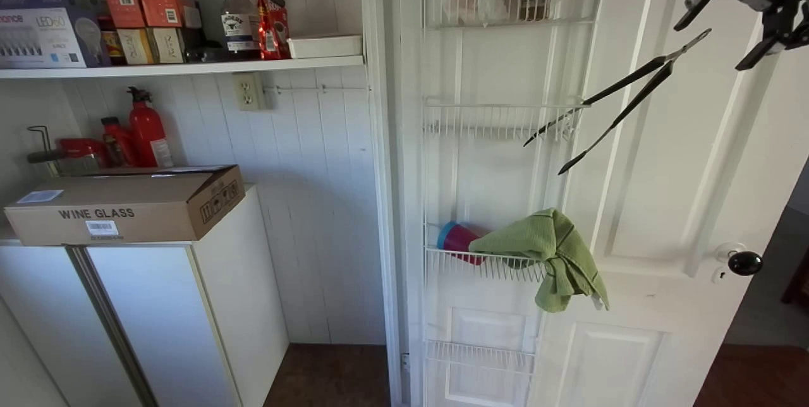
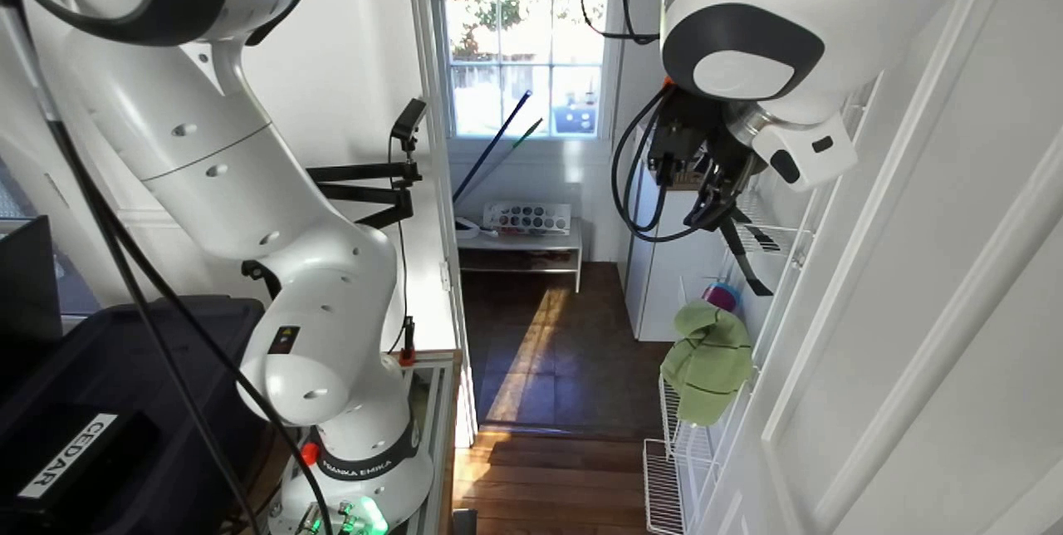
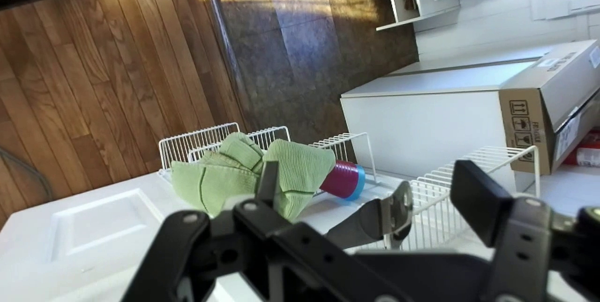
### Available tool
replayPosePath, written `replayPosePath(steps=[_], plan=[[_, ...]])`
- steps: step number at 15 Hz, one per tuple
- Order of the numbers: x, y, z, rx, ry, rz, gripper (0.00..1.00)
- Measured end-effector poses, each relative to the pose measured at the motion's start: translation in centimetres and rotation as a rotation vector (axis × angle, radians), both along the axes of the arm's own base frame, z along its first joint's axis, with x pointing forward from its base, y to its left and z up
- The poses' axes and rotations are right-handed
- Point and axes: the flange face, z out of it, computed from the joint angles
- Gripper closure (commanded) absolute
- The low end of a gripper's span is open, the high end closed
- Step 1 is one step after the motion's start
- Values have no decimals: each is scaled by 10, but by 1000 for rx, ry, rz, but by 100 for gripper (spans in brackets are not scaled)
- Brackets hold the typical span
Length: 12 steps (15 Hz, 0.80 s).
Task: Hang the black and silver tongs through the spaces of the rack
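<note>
As I observe in an exterior view, the rack point(image 1: 486, 121) stands left of my gripper point(image 1: 708, 48), bearing, well below it, a maroon cup point(image 1: 460, 237) and a green cloth point(image 1: 559, 252). The tongs point(image 1: 650, 89) slant just below-left of the gripper, one arm among the rack's wires. My jaws stand wide apart, gripping nothing.

Between jaws: upper end of slender black-and-silver tongs point(image 1: 644, 93)
Below jaws: green cloth point(image 1: 562, 246), on white wire rack point(image 1: 499, 105)
</note>
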Motion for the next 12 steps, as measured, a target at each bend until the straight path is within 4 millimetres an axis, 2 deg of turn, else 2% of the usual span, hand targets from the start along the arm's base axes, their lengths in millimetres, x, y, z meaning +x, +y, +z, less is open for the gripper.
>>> replayPosePath(steps=[1, 2, 3, 5, 12], plan=[[0, 1, -2, -4, -18, 1, 19], [-1, 3, -3, -6, -34, 2, 23], [-2, 4, -3, -5, -48, 4, 48], [-3, 8, 1, -3, -79, 11, 50], [-7, 19, 24, -19, -181, 21, 100]])
